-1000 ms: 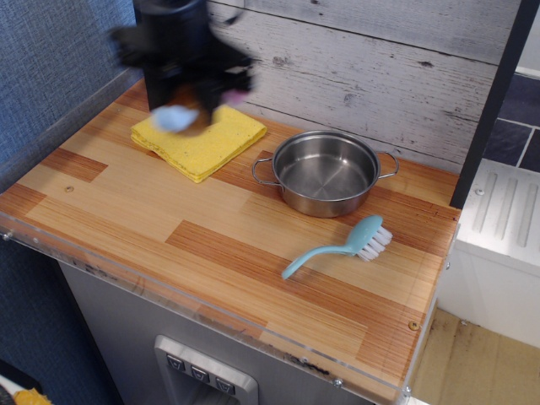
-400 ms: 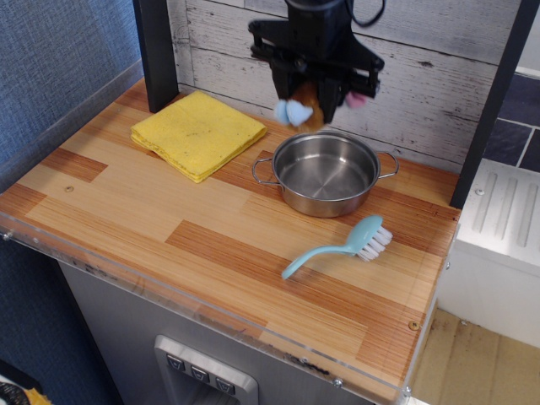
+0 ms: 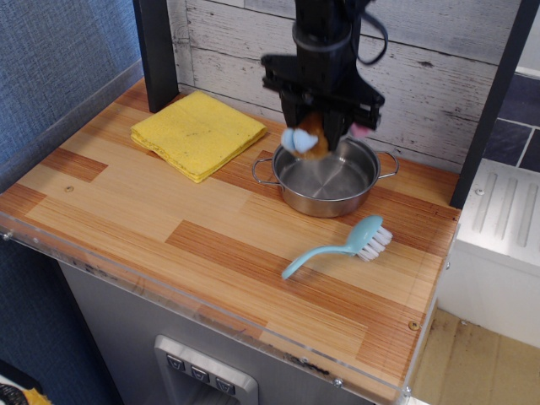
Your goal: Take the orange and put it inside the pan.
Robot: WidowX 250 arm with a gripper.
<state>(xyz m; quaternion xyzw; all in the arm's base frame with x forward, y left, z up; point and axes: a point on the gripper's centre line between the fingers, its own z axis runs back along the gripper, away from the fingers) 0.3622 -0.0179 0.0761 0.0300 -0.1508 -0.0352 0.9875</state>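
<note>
The orange (image 3: 311,140) plush toy hangs in our gripper (image 3: 316,135), lifted clear of the counter and poised over the near-left part of the pan (image 3: 327,175). We judge it a light, soft thing: a fuzzy plush body that squashes under the fingers and will not slip easily, with nothing fragile about it. Its pale blue paw shows at the lower left and a bit of pink peeks out at the right, so our hold seems to sit across the round middle of the body, which we think is the best place, since the paws and ears would only bend away. The jaws are pressed in on the toy from either side, closed about it.

Our arm comes straight down from above, its dark wrist upright before the plank wall (image 3: 422,59), fingers pointing downward at the pan's open bowl. The yellow cloth (image 3: 198,132) lies well apart to the left, and the blue brush (image 3: 337,246) rests on the counter (image 3: 152,228) in front of the pan.
</note>
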